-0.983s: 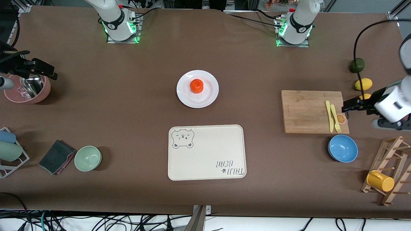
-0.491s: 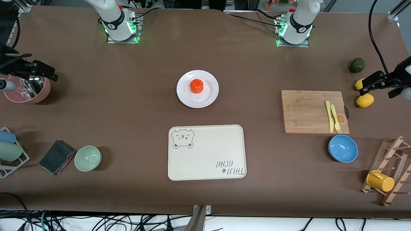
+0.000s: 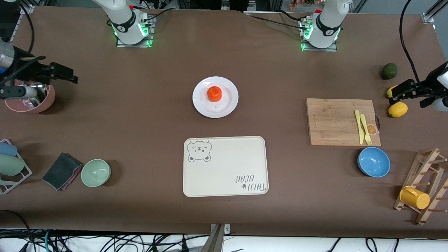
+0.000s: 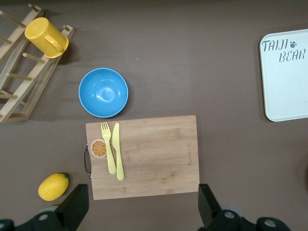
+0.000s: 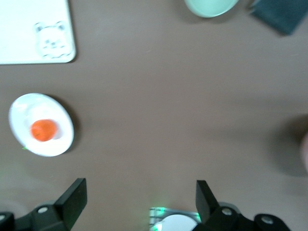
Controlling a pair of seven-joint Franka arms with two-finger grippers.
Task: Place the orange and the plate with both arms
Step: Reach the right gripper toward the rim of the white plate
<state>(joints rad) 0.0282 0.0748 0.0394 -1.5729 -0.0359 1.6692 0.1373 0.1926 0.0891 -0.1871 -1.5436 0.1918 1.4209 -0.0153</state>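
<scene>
Orange (image 3: 214,93) is seen sitting on white plate (image 3: 227,105), approx. mid-tabletop (image 3: 147,112), betw. the two arm bases and farther from front cam than bear-print tray (image 3: 225,168). Same pair is picked up in right wrist view: orange (image 5: 44,130) on plate (image 5: 60,144), tray corner w/ bear (image 5: 50,41) near it.

Right tool (image 3: 64,73) is held up over the right arm's end of tabletop, just beside pink bowl (image 3: 47,101) w/ metal cup (image 3: 35,92) in it. Fingers (image 5: 72,199) are spread wide, nothing betw. them.

Left tool (image 3: 402,90) is held over the left arm's end, above two lemons (image 3: 398,109); avocado (image 3: 389,71) is noted farther from front cam than the lemons. Fingers (image 4: 74,207) are wide apart, nothing gripped. Left wrist view looks down on cutting board (image 4: 154,159) w/ yellow fork (image 4: 108,147) and knife (image 4: 118,151) lying side by side on it, blue bowl (image 4: 103,92) just beside board, yellow mug (image 4: 45,37) on wooden rack (image 4: 19,91).

Also logged nr right arm's end: green bowl (image 3: 96,172), dark cloth (image 3: 62,171) touching it or nearly so.

Both tools are well apart from orange and plate.
</scene>
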